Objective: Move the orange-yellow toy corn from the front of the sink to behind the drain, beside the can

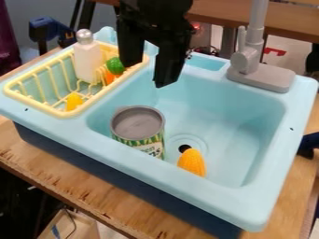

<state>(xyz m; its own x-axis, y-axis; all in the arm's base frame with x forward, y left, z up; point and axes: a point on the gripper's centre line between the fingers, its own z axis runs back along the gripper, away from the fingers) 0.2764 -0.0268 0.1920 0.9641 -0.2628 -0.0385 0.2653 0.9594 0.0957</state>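
We are seeing the gripper [146, 75] hanging with its two fingers parted over the far left corner of the blue sink [261, 196]'s basin. Below it, we are finding the can [138, 126] standing near the basin's left edge and the yellow corn [192, 162] lying by its near edge, beside the drain [185, 148]. Along the sink's left side, the yellow rack [65, 113] is holding a white bottle [88, 60].

The single camera view looks down at a slant into the toy sink [156, 176] from its long near side, facing the faucet [247, 59] at the back. It sits close, so the sink spans nearly its whole width, with the wooden table [68, 179] along the lower left.
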